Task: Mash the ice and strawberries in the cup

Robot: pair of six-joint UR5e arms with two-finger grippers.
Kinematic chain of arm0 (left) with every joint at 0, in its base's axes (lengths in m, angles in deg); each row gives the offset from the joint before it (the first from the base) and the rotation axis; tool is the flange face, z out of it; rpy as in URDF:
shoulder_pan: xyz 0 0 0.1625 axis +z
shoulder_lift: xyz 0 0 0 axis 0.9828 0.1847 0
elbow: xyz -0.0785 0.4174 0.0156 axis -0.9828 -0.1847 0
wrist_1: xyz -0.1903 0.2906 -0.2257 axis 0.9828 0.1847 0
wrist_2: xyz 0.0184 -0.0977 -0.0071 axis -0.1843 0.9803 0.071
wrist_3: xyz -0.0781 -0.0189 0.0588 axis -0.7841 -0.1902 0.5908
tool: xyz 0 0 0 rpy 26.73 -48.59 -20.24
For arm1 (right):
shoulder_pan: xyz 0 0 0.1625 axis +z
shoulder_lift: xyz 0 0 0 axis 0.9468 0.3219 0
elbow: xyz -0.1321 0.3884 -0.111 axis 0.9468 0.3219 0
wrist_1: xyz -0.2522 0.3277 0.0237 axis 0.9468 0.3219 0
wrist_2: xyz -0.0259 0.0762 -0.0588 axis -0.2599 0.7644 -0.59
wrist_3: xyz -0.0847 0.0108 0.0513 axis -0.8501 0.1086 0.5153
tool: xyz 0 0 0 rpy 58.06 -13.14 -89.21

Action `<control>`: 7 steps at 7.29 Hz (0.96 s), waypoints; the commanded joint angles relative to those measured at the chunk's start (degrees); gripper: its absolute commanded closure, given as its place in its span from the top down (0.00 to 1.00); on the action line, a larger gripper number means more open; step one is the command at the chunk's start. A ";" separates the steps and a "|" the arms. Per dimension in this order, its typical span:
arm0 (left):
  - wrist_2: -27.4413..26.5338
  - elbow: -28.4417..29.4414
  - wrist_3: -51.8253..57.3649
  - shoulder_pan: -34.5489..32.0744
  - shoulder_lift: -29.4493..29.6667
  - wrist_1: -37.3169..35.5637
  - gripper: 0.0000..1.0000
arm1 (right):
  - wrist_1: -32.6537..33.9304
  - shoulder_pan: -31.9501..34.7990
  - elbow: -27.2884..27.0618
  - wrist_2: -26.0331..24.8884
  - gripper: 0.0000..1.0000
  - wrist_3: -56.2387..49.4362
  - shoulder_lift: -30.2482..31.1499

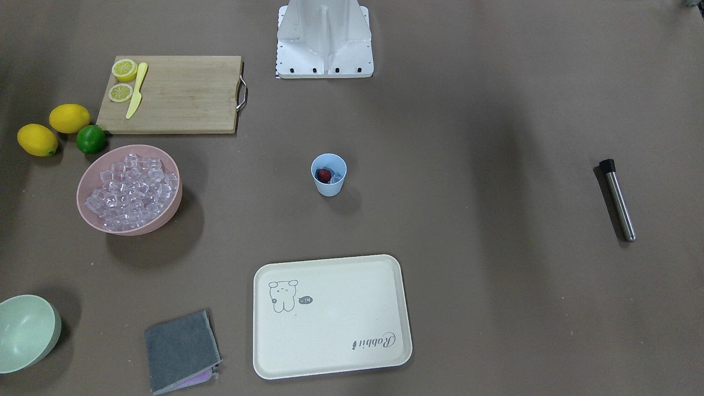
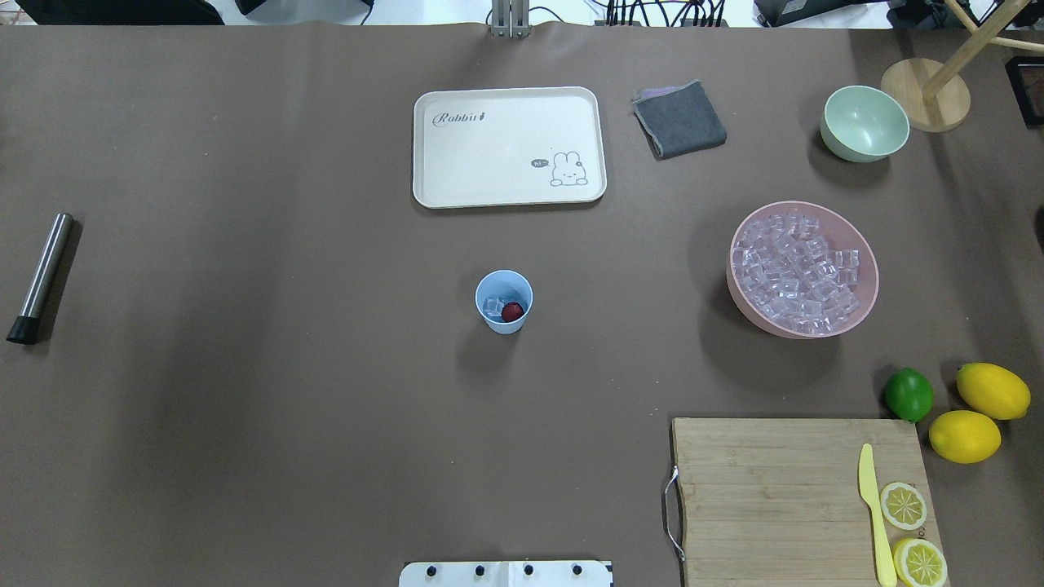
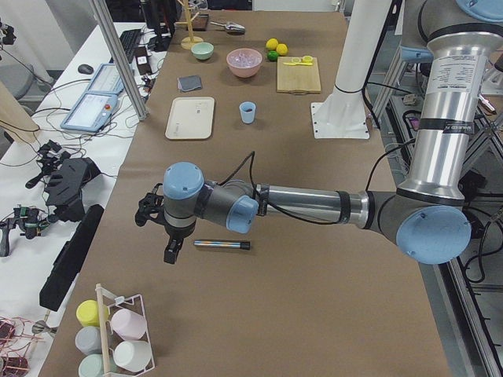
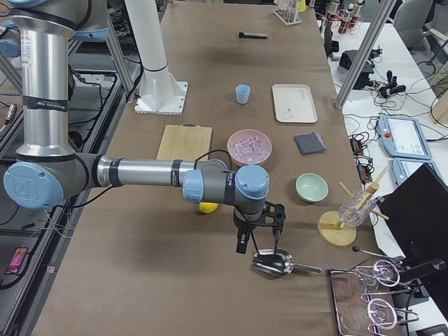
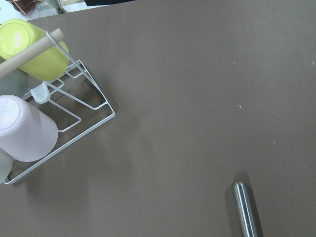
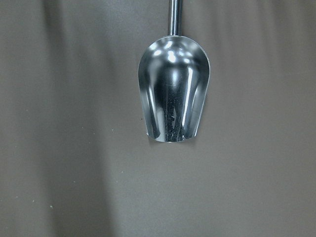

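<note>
- the left end effector (image 3: 167, 243) hangs over the table (image 3: 314, 314), near a smooth steel rod (image 3: 222, 245) with a black tip. only the side view catches it, but its fingers are spread wide.
- the right end effector (image 4: 259, 241) hangs just above a shiny metal scoop (image 4: 276, 264) that lies on the table. here too the fingers are spread wide.
- the cup (image 2: 504, 326) stands upright mid-table, well apart from both arms. it is pale blue, smooth plastic, and narrows toward its base.
- inside it, a small red strawberry (image 2: 512, 311) lies against clear, glassy ice (image 2: 493, 306).
- a heap of like cubes with a faint pink sheen fills a round pink bowl (image 1: 137, 231) on the robot's right side.
- near that bowl is a wooden cutting board (image 1: 181, 93) with a metal handle, carrying two lemon slices (image 1: 125, 70) and a yellow knife (image 1: 136, 91).
- two whole lemons (image 1: 69, 118) and a green lime (image 1: 91, 139) sit beside the board.
- beyond the cup are a cream tray (image 2: 506, 139) with rounded corners and a rabbit drawing, a folded grey cloth (image 2: 679, 120) and a pale-green bowl (image 2: 864, 122).
</note>
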 commanded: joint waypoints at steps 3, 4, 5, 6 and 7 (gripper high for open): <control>-0.10 0.50 -0.07 0.20 -0.97 0.29 0.98 | -0.14 0.33 -0.81 -0.04 1.00 0.00 -0.05; -0.01 0.51 -0.07 0.21 -1.14 0.47 0.98 | -0.05 0.33 -1.16 0.05 1.00 0.17 -0.39; -0.09 0.59 -0.07 0.21 -1.15 0.38 0.98 | -0.14 0.33 -1.08 0.05 1.00 0.09 -0.57; -0.10 0.59 -0.07 0.21 -1.23 0.38 0.98 | -0.05 0.33 -1.16 0.14 1.00 0.17 -0.57; -0.10 0.59 -0.07 0.21 -1.23 0.38 0.98 | -0.05 0.33 -1.16 0.23 1.00 0.09 -0.57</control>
